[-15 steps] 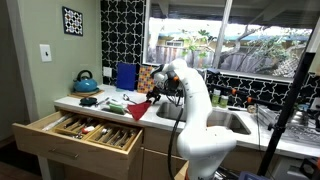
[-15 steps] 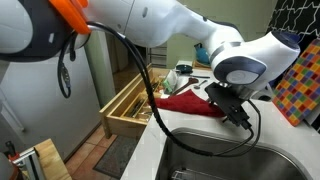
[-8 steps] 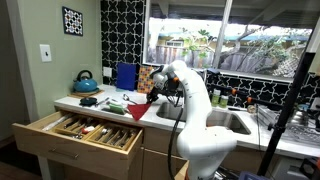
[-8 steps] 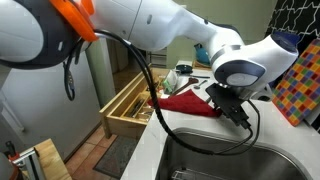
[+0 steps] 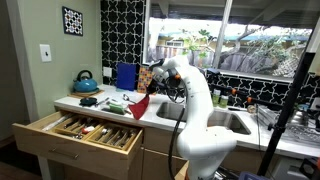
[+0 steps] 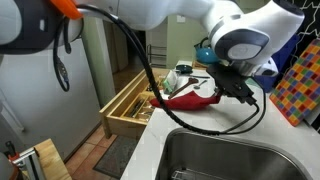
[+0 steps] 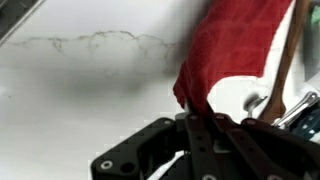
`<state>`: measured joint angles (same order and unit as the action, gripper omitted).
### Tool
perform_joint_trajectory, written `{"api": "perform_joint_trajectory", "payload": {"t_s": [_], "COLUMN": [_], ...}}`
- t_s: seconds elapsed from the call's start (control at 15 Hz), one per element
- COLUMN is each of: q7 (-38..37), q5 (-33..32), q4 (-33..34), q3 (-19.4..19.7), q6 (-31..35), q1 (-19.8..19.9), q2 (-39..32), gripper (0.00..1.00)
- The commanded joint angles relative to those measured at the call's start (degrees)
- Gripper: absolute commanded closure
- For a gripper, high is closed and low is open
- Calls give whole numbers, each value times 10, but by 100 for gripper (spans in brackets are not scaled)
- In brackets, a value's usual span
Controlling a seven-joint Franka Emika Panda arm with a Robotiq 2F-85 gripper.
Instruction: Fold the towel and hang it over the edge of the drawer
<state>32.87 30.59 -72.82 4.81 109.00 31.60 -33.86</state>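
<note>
The red towel point(image 5: 140, 104) hangs from my gripper point(image 5: 150, 90) above the white counter, between the open drawer and the sink. In an exterior view the towel point(image 6: 188, 98) trails down to the left of the gripper point(image 6: 222, 90), its low end still near the counter. From the wrist camera the towel point(image 7: 236, 45) runs away from my gripper point(image 7: 197, 118), whose black fingers are pinched on one bunched corner. The wooden drawer point(image 5: 84, 131) stands pulled out below the counter's front, full of utensils; it shows too from the side as the drawer point(image 6: 128, 102).
A steel sink point(image 6: 232, 158) lies right beside the gripper. A blue kettle point(image 5: 86, 81), a blue board point(image 5: 126, 76) and small items sit at the back of the counter point(image 5: 100, 104). A wooden spoon handle point(image 7: 286, 62) lies next to the towel.
The gripper has shut on the towel's corner and risen, pulling that end of the towel up off the counter.
</note>
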Motion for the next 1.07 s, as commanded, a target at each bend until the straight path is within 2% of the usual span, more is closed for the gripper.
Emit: {"api": "perform_joint_trajectory", "payload": {"t_s": [0.0,0.2,0.4,0.73,0.8,1.0], "q7": [25,45,65,100,76,82], "q5": [11,27,73,127,108,114], "q4": [-35,-40,-43,-35,-11,-15], "q3": [-16,-33,-52,-84,-76,-88], "q6": [-68,-127,-181,-296,-270,-286], "q1": [2,3,5,-8,-6,-14], "q2": [86,149,202,237,223,228], "gripper": [99,99,99,99,94,94]}}
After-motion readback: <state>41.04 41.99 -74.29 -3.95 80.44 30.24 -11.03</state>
